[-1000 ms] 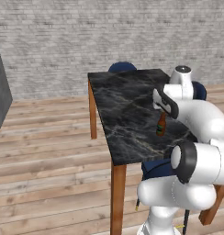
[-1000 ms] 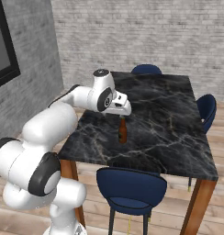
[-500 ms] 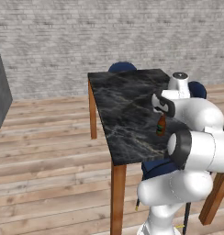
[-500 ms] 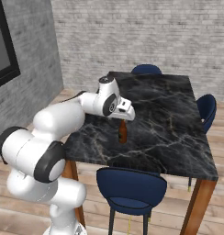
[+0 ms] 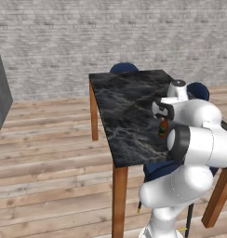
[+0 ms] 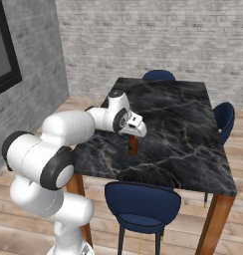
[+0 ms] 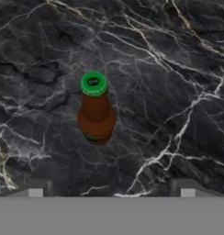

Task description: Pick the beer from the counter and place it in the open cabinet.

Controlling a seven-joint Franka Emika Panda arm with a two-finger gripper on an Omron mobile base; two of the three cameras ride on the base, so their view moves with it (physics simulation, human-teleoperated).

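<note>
Grey brick wall and plank floor frame the black marble surface [image 6: 193,149], which stands on reddish wooden legs with blue chairs [image 6: 142,204] tucked around it. On this surface the beer [image 7: 96,110] stands upright and untouched, on the robot's half of the slab. Above and off to one side of the bottle hangs the gripper [image 6: 136,125], its jaws spread wide with nothing between them (both fingertips [image 7: 36,188] sit well clear of the green cap). By my reading, nothing is done yet: descent, grasp, lift and the carry to the cabinet all remain.
</note>
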